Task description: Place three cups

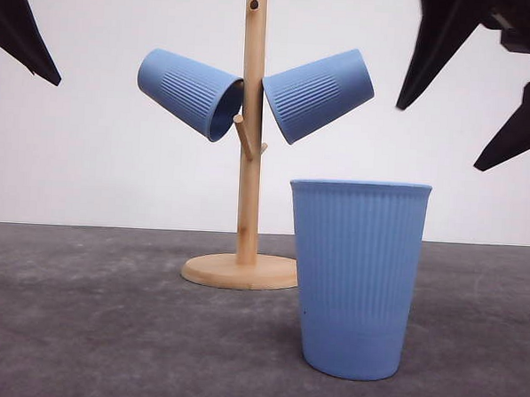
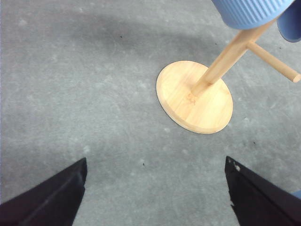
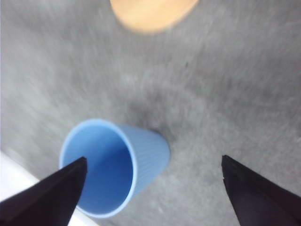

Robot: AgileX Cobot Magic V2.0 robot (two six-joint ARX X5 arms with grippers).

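Note:
Two light-blue ribbed cups hang mouth-down on a wooden peg stand (image 1: 249, 162), one on its left (image 1: 189, 92) and one on its right (image 1: 317, 94). A third cup (image 1: 357, 279) stands upright on the grey table in front of the stand, a little to the right. My right gripper (image 1: 439, 136) hovers open high above and right of this cup. In the blurred right wrist view the gripper (image 3: 154, 160) is open over the cup (image 3: 113, 165), with nothing held. My left gripper (image 2: 155, 162) is open and empty above the table, near the stand's round base (image 2: 194, 96).
The grey mat (image 1: 107, 332) runs back to a white wall. Two bare pegs jut from the stand's pole. A white strip (image 3: 14, 186) lies beside the upright cup in the right wrist view. A finger (image 1: 25, 30) of my left gripper hangs at the upper left.

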